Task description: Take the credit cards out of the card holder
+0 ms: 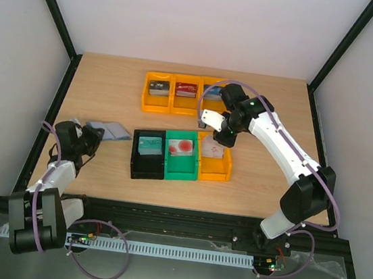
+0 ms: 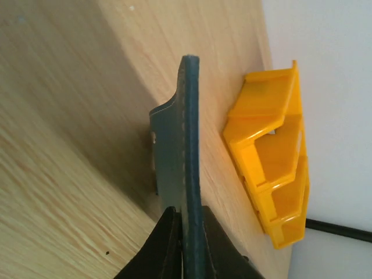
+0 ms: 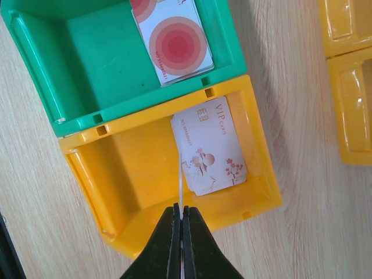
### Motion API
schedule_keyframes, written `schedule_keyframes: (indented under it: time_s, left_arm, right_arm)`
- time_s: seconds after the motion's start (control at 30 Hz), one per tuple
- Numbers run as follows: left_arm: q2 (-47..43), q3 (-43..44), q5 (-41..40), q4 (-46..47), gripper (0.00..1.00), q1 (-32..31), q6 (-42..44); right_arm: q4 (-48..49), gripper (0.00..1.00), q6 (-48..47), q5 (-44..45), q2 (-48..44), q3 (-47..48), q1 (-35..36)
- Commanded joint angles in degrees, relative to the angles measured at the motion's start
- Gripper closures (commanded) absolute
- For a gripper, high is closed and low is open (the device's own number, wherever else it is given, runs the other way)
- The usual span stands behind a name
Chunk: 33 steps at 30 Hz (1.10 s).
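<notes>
The left gripper [image 2: 187,216] clamped the card holder [image 2: 187,116] edge-on, while the right gripper [image 3: 181,210] pinched what looked like a thin card [image 3: 181,174] over the orange bin [image 3: 87,168].

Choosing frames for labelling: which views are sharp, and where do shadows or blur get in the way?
Top external: even soft light, no glare. Left wrist: the card holder throws a broad dark shadow on the table beside it; near wood is blurred. Right wrist: orange bin and VIP card crisp, the fingers slightly soft.
</notes>
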Motion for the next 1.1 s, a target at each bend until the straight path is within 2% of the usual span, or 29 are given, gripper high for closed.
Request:
schedule_keyframes:
  time_s: [0.0,0.13,0.17,0.23,0.3,0.37,0.47,0.57,0.63,0.67,0.73,0.77,0.83,0.9,1.0,1.07]
  left_arm:
    - [0.5,0.3,-4.3,-2.9,0.97,0.2,-2.0]
    - [0.1,1.3,-13.7,-16.9,0.68,0.2,1.3]
    - [-0.1,1.9,-15.8,-20.2,0.56,0.2,1.7]
    - [-0.8,3.4,-19.0,-24.8,0.39,0.2,2.4]
    - [-2.0,5.1,-21.3,-27.6,0.26,0.2,3.3]
    - [-3.4,7.5,-24.3,-30.9,0.19,0.2,4.1]
    - [-6.4,11.9,-28.3,-34.4,0.16,0.2,7.4]
    - [-10.8,15.6,-23.0,-28.8,0.16,-0.1,14.2]
    - [-16.1,14.3,-13.5,-16.8,0.18,-1.0,19.7]
    - [-19.1,12.3,-5.3,-8.1,0.21,-2.3,24.0]
    - [-24.8,8.9,9.2,7.4,0.23,-7.7,33.6]
    - [-26.6,8.7,14.9,9.8,0.23,-11.4,38.6]
    - [-26.3,12.9,23.6,2.5,0.23,-19.1,51.3]
    - [-23.6,17.5,28.0,-11.1,0.24,-26.0,63.9]
    - [-20.4,22.5,28.9,-26.1,0.26,-33.7,80.3]
    - [-18.4,24.6,26.9,-30.8,0.29,-36.6,85.5]
  right_arm:
    - [-2.4,0.99,0.4,1.4,-2.4,0.6,0.7]
    - [-2.4,0.98,0.7,1.3,-3.1,1.6,1.3]
    - [-2.4,0.98,0.7,1.3,-3.2,1.8,1.5]
    - [-2.4,0.99,0.7,1.2,-3.8,1.9,1.7]
    - [-2.2,0.98,0.7,0.9,-4.3,1.9,1.8]
    - [-2.2,0.99,0.9,0.3,-4.9,2.0,2.0]
    - [-2.4,0.99,1.4,-0.6,-6.0,2.9,2.7]
    - [-2.5,0.98,1.9,-1.6,-7.1,3.0,4.1]
    - [-2.1,0.99,1.7,-3.0,-7.7,3.0,4.9]
    - [-1.7,0.98,2.0,-3.2,-7.7,3.8,5.3]
    - [-1.2,0.98,2.3,-3.7,-7.5,5.3,6.6]
    - [-0.8,0.99,2.2,-4.1,-7.6,5.8,7.6]
    - [0.6,0.98,2.2,-4.8,-7.6,6.5,9.7]
    - [2.2,0.99,2.2,-5.9,-7.1,7.4,12.3]
    - [4.8,0.98,3.0,-6.8,-6.3,8.6,16.7]
    - [6.1,0.98,3.2,-6.9,-5.9,9.1,19.8]
